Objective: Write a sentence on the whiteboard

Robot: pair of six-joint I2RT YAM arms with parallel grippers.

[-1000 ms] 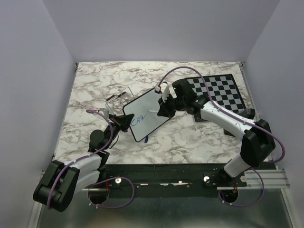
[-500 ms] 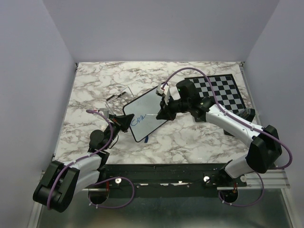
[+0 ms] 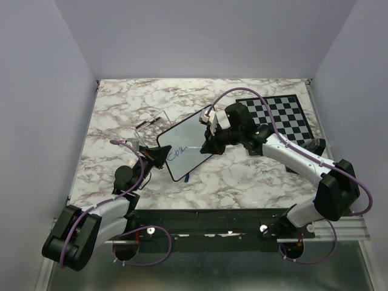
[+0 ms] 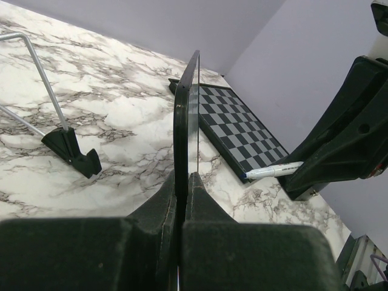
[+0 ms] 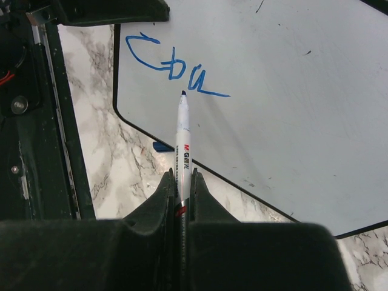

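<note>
right tool pinches a marker (tip by blue lettering); left tool clamps the glossy whiteboard.

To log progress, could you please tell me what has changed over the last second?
The right arm swung its elbow out toward the near right, and the right claw, shut on the marker, shifted slightly nearer over the whiteboard. The left claw still clamps the board's edge. The blue lettering, chessboard and wire stand look unchanged.

black-framed whiteboard bears short blue lettering near one corner.
</note>
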